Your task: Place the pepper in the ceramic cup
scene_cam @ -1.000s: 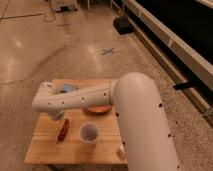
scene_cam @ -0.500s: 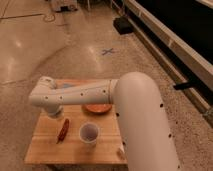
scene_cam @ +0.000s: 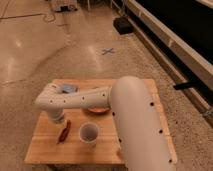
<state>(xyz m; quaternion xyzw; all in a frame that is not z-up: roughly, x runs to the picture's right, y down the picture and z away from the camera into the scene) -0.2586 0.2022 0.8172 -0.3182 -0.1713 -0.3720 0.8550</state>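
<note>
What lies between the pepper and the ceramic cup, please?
Only bare table, seen in the camera view; the gripper hangs just behind the pepper.

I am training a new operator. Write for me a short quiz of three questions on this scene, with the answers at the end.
1. True or false: the pepper lies inside the ceramic cup.
2. Where is the gripper? A: inside the cup. B: low over the wooden table, close by the pepper. C: resting on the cup's rim.
3. Fill in: in the camera view the pepper lies to the ___ of the cup.
Key: 1 false; 2 B; 3 left.
</note>
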